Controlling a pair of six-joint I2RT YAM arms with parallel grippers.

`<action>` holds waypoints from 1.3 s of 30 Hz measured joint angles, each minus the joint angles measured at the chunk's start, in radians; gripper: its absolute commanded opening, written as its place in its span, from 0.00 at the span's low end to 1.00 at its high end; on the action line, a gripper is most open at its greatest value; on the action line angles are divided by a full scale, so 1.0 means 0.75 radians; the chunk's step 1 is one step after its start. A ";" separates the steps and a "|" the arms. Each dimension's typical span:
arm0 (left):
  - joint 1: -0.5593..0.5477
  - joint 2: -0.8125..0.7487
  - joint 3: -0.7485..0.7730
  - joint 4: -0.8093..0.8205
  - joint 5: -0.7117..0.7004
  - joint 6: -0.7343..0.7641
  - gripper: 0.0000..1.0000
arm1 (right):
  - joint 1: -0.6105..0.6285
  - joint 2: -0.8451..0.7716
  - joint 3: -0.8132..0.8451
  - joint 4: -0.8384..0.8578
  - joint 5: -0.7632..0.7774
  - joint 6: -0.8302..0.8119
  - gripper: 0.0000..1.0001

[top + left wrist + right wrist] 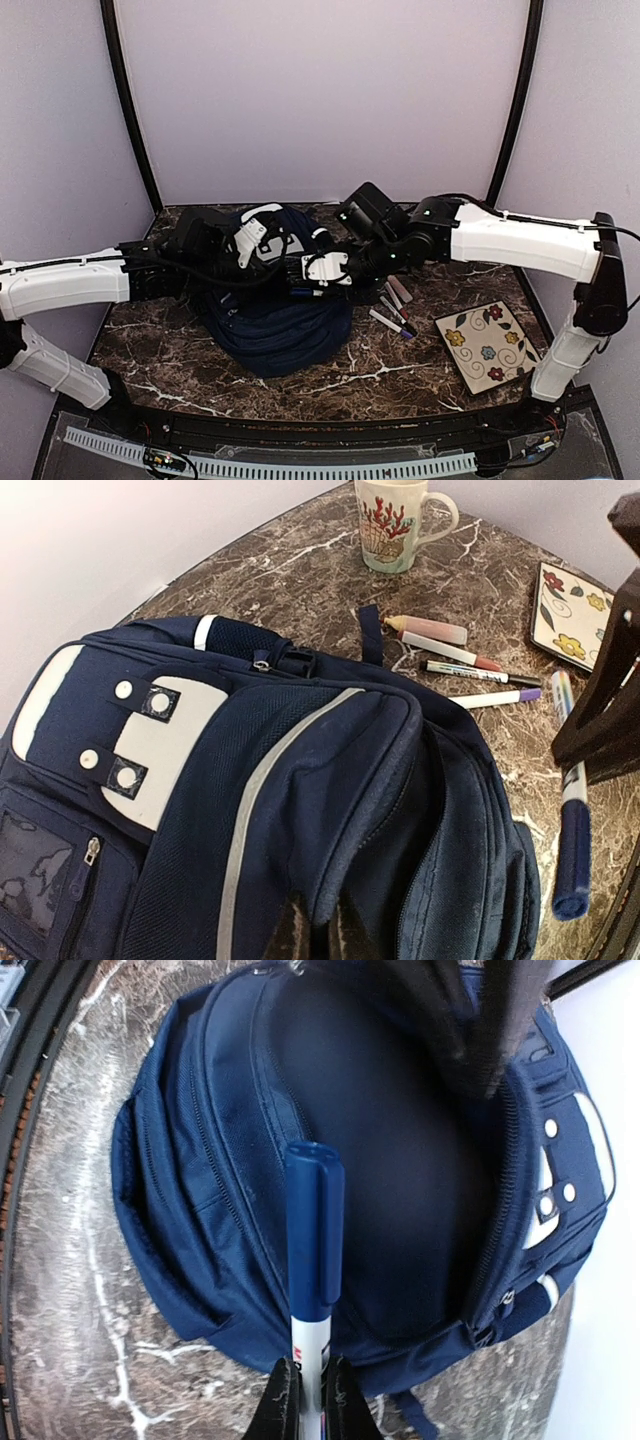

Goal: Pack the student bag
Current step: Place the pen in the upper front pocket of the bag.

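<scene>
A navy student bag lies in a heap at the middle of a dark marble table, and both my arms meet above it. My left pincer is closed on a fold of the bag's fabric at the rim of the main opening. The bag's white slotted patch and pale stripe face that wrist camera.

My right pincer is clamped on the white barrel of a marker, whose blue cap points away from my fingers. In the right wrist view the cap lies over the near edge of the bag's wide, dark opening, with the zip curving round on either side. I cannot tell whether the cap touches the fabric.

To the right of the bag, loose pens lie on the marble. Beyond them is a square tile with painted flowers. A mug with a red coral pattern stands to the right of the bag.
</scene>
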 measured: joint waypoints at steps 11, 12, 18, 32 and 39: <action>0.036 -0.111 0.004 -0.041 0.037 -0.028 0.00 | 0.127 0.200 0.044 0.275 0.313 -0.216 0.00; 0.037 -0.112 0.004 -0.041 0.037 -0.030 0.00 | 0.137 0.224 0.057 0.295 0.334 -0.235 0.00; 0.042 -0.134 0.004 -0.050 0.040 -0.036 0.00 | 0.168 0.373 0.124 0.494 0.438 -0.343 0.00; 0.055 -0.195 -0.020 -0.058 0.024 -0.070 0.00 | 0.173 0.505 0.053 1.085 0.624 -0.510 0.33; 0.054 -0.211 -0.066 -0.015 0.014 -0.083 0.00 | 0.173 0.365 0.044 0.711 0.429 -0.300 0.34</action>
